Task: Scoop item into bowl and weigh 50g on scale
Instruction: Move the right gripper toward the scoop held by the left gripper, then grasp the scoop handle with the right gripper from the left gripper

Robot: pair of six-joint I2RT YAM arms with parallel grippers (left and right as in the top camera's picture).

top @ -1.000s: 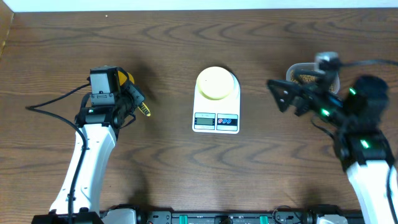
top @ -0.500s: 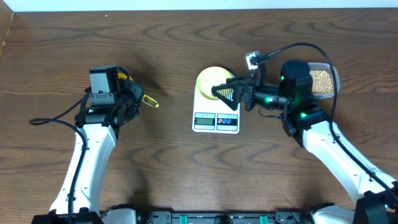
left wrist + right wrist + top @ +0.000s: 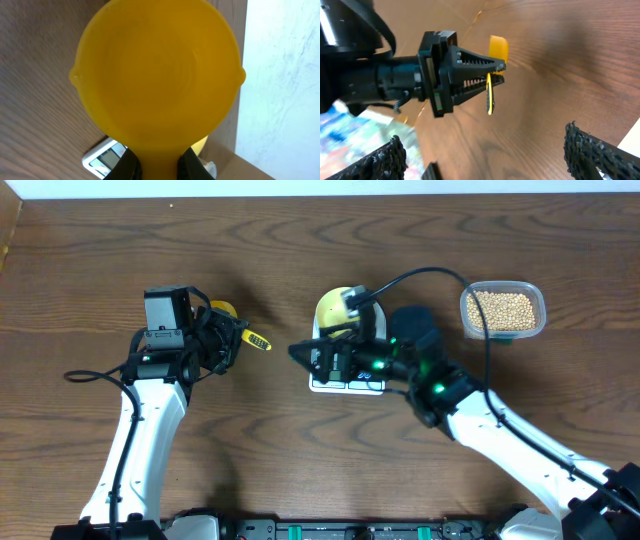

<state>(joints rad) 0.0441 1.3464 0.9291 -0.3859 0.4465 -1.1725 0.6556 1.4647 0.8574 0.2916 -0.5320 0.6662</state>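
Note:
My left gripper (image 3: pixel 232 336) is shut on the handle of a yellow measuring scoop (image 3: pixel 222 310), left of the scale. In the left wrist view the empty scoop (image 3: pixel 157 75) fills the frame, its neck pinched between the fingers (image 3: pixel 127 166). The white scale (image 3: pixel 345 383) carries the pale yellow-green bowl (image 3: pixel 335 307); my right arm hides part of both. My right gripper (image 3: pixel 303 355) hangs open over the scale's left edge, pointing at the scoop (image 3: pixel 490 95), with nothing between its fingertips (image 3: pixel 590 150). The tan beans (image 3: pixel 503 306) fill a clear tub at the right.
The clear tub (image 3: pixel 503 330) stands at the back right, apart from both arms. A black cable (image 3: pixel 440 275) loops over the right arm. Bare wooden table (image 3: pixel 270 450) lies in front of the scale and between the arms.
My right arm has swung from beside the tub leftward across the scale, its open gripper now facing the left gripper. The scoop's handle has turned and shifted a little to the right.

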